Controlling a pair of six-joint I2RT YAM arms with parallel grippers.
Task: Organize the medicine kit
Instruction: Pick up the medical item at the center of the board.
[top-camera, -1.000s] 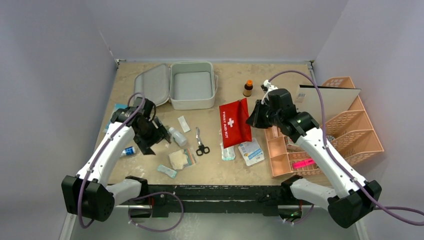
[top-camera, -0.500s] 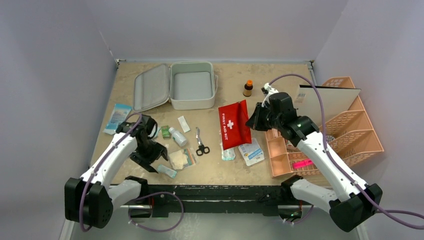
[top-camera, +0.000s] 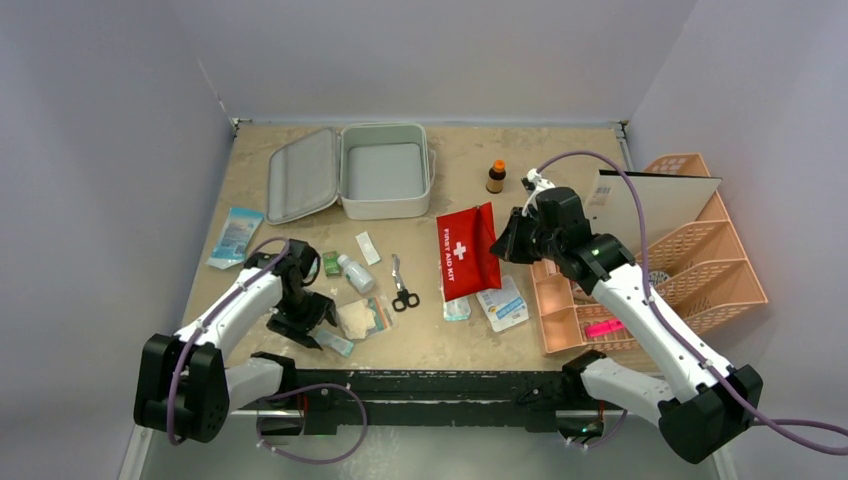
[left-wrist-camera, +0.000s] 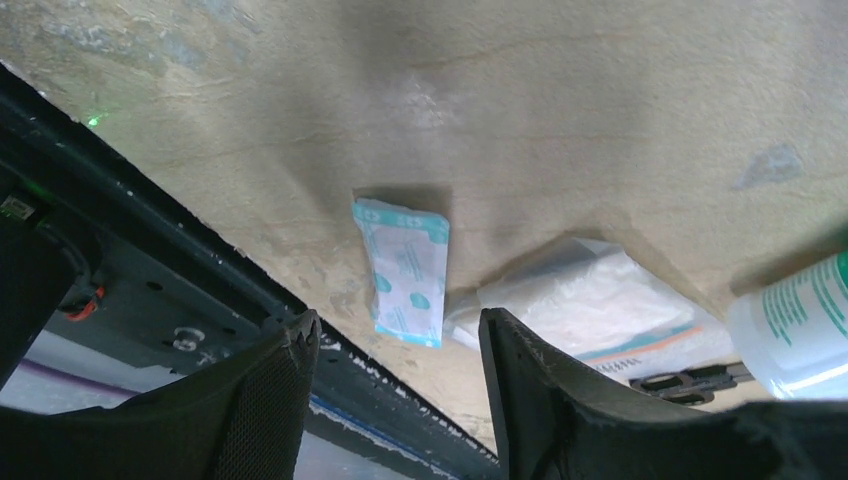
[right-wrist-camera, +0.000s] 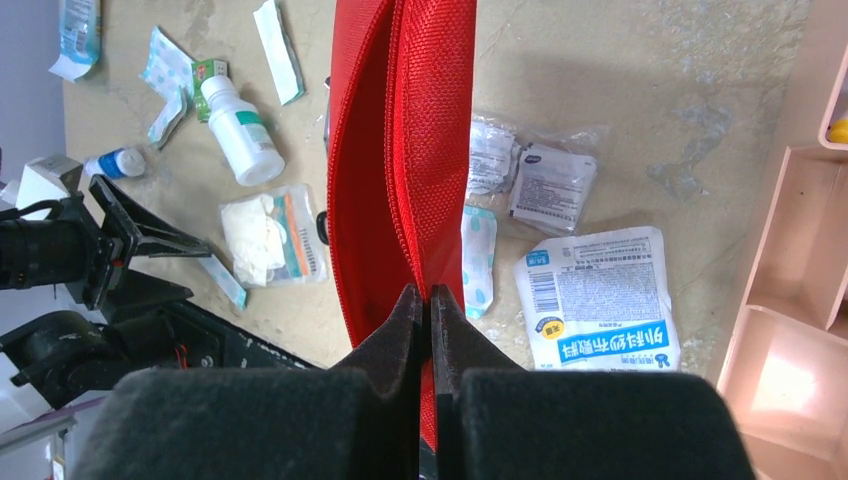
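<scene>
Near the front edge of the table (top-camera: 570, 160) the left gripper (left-wrist-camera: 395, 328) hangs with fingers spread above a small teal sachet (left-wrist-camera: 403, 272), a gauze bag (left-wrist-camera: 590, 305) just beside it. Farther right, the right gripper (right-wrist-camera: 428, 300) is clenched on the red pouch (right-wrist-camera: 410, 150), which overlaps flat packets (right-wrist-camera: 597, 300) beneath it. Farthest back the medicine kit (top-camera: 385, 175) lies open, lid swung out to its left, a brown bottle (top-camera: 496, 177) well to its right.

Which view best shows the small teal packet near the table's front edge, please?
The left wrist view: the packet lies centred, whole and large. The top view shows it tiny; the right wrist view, a thin strip.
</scene>
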